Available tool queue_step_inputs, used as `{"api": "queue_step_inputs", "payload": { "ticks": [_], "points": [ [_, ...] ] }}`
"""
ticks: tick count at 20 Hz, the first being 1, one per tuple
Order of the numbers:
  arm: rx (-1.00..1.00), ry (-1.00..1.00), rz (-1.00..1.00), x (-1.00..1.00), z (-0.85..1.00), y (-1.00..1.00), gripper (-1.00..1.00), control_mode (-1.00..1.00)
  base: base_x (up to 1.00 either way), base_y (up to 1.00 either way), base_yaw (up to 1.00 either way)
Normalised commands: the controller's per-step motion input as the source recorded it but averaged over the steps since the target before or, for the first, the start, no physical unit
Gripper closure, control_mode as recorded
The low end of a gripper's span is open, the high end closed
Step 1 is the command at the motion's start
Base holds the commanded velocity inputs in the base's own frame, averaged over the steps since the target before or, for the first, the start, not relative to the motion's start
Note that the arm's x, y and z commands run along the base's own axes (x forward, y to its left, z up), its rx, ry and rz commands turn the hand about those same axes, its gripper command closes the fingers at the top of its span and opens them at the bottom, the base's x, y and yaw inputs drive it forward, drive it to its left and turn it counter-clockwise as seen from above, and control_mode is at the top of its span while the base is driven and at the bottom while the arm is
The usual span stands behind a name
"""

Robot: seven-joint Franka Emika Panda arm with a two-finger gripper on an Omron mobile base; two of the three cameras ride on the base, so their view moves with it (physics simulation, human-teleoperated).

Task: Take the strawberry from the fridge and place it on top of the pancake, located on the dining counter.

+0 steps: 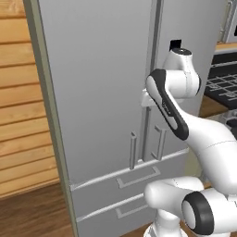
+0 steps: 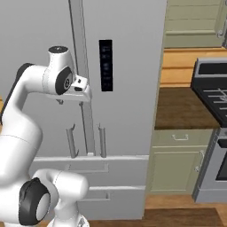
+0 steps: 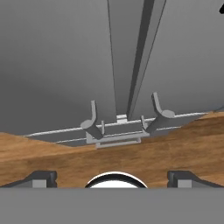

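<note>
You are facing the fridge [image 1: 102,92], and both of its upper doors are closed, so whatever sits on its shelves is hidden from you; the strawberry cannot be made out anywhere. The top of the fridge is cut off in both base views. From the left base view its left edge meets a wood-plank wall [image 1: 18,106]. From the right base view, a green cabinet [image 2: 177,166] with a dark worktop [image 2: 177,106] stands just beside the fridge on its right, and beyond that a stove [image 2: 215,133] is cut off by the picture's edge.

The two vertical door handles [image 2: 86,141] run either side of the centre seam; you see both clearly along their whole length. Below them lie the two drawers [image 1: 115,185], shut. A dark panel [image 2: 105,65] sits on the right-hand door, beside the seam.

The gripper [image 3: 112,177] is held in front of the seam, above the handles, with its fingers spread wide and nothing between them. In the hand view only the two dark fingertips [image 3: 41,178] peek up, pointing down at the handles and the wooden floor [image 3: 175,144] in front of the fridge.
</note>
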Motion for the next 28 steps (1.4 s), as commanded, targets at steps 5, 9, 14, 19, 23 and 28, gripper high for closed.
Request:
{"api": "queue_step_inputs", "payload": {
  "ticks": [5,9,14,19,23,28],
  "points": [
    [0.00,0.00,0.00,0.00,0.00,0.00,-1.00,1.00,-0.26,0.13,0.00],
    [0.00,0.00,0.00,0.00,0.00,0.00,-1.00,1.00,-0.18,-0.16,0.03],
    [0.00,0.00,0.00,0.00,0.00,0.00,-1.00,1.00,-0.01,-0.50,0.30],
    [0.00,0.00,0.00,0.00,0.00,0.00,-1.00,1.00,-0.19,-0.14,0.11],
    [0.00,0.00,0.00,0.00,0.00,0.00,-1.00,1.00,-0.23,-0.04,0.08],
    [0.00,0.00,0.00,0.00,0.00,0.00,-1.00,1.00,-0.26,-0.04,0.07]
  ]
}}
